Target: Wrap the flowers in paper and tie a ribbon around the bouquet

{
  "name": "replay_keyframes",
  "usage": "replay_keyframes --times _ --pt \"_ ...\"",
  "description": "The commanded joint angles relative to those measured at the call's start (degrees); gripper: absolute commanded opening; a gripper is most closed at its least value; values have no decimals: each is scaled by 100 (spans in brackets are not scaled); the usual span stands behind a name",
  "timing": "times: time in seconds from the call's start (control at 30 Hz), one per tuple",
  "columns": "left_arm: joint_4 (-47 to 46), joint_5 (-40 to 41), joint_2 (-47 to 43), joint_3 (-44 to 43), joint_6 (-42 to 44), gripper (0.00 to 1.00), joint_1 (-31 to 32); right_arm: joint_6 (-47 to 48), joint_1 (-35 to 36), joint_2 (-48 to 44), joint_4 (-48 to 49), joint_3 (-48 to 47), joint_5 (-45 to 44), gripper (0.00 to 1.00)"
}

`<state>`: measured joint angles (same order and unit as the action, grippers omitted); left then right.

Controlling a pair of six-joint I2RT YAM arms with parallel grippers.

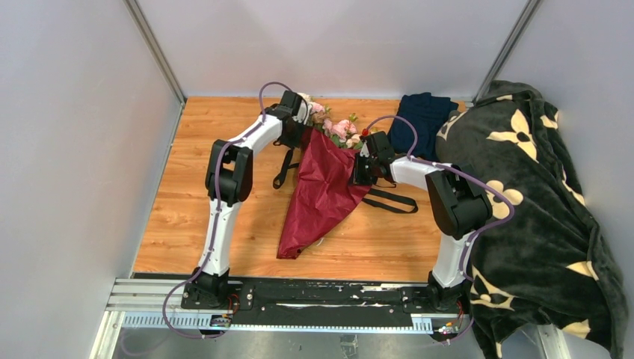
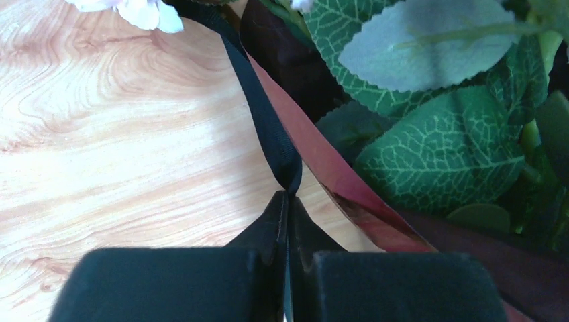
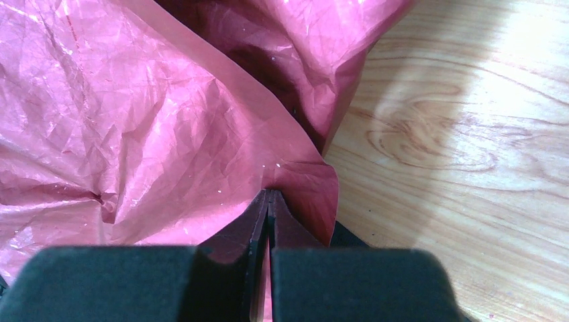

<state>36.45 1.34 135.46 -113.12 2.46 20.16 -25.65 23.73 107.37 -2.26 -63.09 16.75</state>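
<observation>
The bouquet lies on the wooden table: the burgundy paper [image 1: 321, 191] forms a cone with pink flowers [image 1: 340, 129] at its far end. Green leaves [image 2: 436, 147] fill the right of the left wrist view. My left gripper [image 2: 288, 194] is shut on the black ribbon [image 2: 265, 114], which runs up from its tips beside the paper's edge [image 2: 335, 178]. Ribbon tails lie left [image 1: 284, 170] and right [image 1: 392, 200] of the cone. My right gripper [image 3: 268, 192] is shut on a pinched fold of the crinkly paper [image 3: 134, 134] at the cone's right edge.
A navy folded cloth [image 1: 422, 120] lies at the back right. A dark green blanket with cream flower shapes [image 1: 538, 209] covers the right side. Grey walls enclose the table [image 1: 202, 217] on three sides.
</observation>
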Motion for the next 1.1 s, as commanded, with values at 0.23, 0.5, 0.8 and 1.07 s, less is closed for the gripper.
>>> replay_keyframes --times 0.23,0.5,0.8,1.07 --pt "305 -1455 -2913 1862 653 0 -533 236 -43 389 -740 -5 -156 2" --pt "465 -2909 -4126 2593 779 0 1222 305 71 508 -812 -346 190 2" --pt "-263 -2524 -2080 2188 228 0 1649 49 -115 -267 -961 -59 43 7" --pt "-833 -1938 -1546 2501 -82 0 1609 -336 -314 -1538 -1832 21 -1150 12"
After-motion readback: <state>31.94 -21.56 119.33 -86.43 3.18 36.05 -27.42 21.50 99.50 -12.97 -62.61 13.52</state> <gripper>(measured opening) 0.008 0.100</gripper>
